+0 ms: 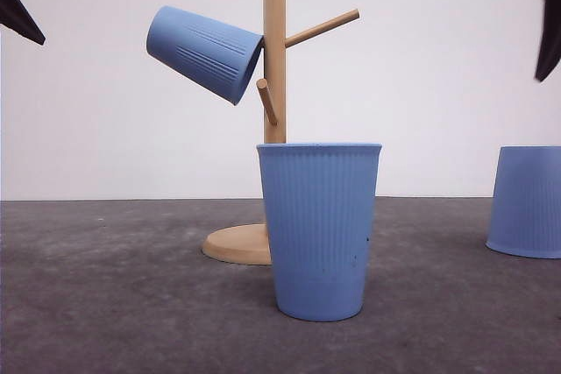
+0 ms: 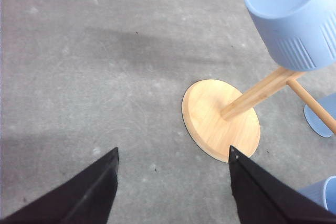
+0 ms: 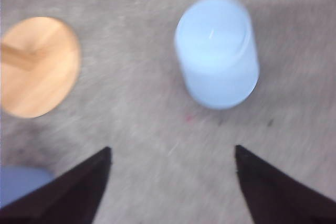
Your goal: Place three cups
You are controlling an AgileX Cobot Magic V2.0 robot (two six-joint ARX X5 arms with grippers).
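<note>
Bamboo is my landmark: the wooden cup tree (image 1: 274, 50) stands on the grey table (image 1: 105, 304), round base (image 2: 218, 119) flat. Left of its post, I see my left gripper (image 2: 173, 182) hovering above bare table, fingers spread wide, holding nothing. One light-blue hung cup (image 1: 203, 52) sits tilted, mouth-first on a left peg. An upright cup (image 1: 320, 229) stands directly in front of the tree. Right of the tree rests an inverted cup (image 1: 526, 201). My right gripper (image 3: 173, 182) hangs over it, fingers apart; that wrist view is blurred, so I think the cup sits base-up.
</note>
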